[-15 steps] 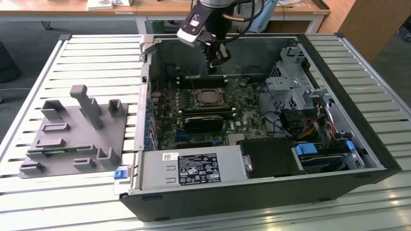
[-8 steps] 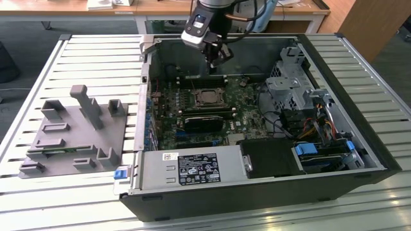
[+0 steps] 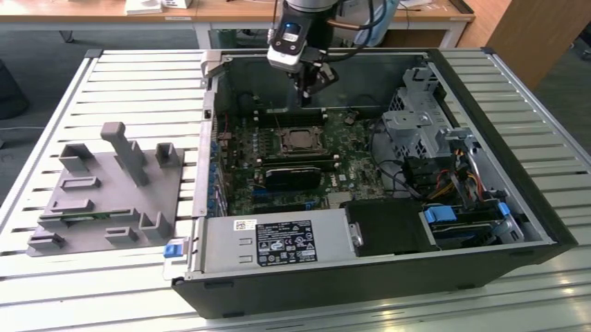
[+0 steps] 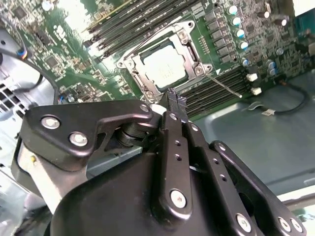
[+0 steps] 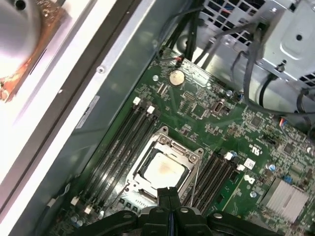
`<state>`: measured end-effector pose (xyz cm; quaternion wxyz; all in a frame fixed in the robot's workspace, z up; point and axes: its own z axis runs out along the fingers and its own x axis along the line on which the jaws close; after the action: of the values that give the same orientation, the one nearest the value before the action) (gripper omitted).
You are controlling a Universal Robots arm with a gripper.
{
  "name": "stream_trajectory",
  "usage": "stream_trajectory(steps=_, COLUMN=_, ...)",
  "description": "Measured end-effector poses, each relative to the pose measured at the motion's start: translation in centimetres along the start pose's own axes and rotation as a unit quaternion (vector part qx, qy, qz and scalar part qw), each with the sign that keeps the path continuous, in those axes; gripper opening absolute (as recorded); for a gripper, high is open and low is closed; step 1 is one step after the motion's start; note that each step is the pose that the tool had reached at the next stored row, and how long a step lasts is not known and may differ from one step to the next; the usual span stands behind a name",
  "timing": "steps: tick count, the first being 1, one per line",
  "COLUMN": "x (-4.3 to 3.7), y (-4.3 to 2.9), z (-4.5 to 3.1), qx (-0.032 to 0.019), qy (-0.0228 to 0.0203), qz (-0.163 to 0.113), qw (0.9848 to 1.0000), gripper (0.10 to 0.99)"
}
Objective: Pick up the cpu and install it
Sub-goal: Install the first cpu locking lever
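**Chip seated in socket, gripper above it**

The cpu [image 4: 165, 66] lies flat inside the metal-framed socket [image 4: 189, 46] on the green motherboard [image 5: 206, 123], its pale top showing in both wrist views. The gripper [image 4: 175, 101] hangs above it with nothing in its grasp, its two black fingers [image 5: 169, 194] pressed together, apart from the chip and off towards one edge of the socket. Memory slots [image 5: 115, 147] flank the socket. In the exterior view, the open computer case [image 3: 517, 187] lies on a slatted table [image 3: 138, 90], with a grey tray [image 3: 102, 200] at the exterior view's left.

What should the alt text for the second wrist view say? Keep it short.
The cpu sits in the metal-framed socket on the green motherboard, flanked by memory slots. The black gripper hangs above, jaws closed and empty.
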<state>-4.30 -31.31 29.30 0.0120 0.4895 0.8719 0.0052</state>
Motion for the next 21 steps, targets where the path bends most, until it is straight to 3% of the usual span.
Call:
stream_trajectory(steps=10, x=-0.01, y=0.00, z=0.00, qx=-0.0009, qy=0.0012, qz=-0.060, qw=0.9982, gripper=0.106)
stream_trajectory(steps=16, x=-0.01, y=0.00, z=0.01, qx=-0.0015, qy=0.0020, qz=-0.095, qw=0.9955, gripper=0.106)
stream_trajectory(steps=21, x=-0.01, y=0.00, z=0.01, qx=-0.0020, qy=0.0026, qz=-0.124, qw=0.9922, gripper=0.106)
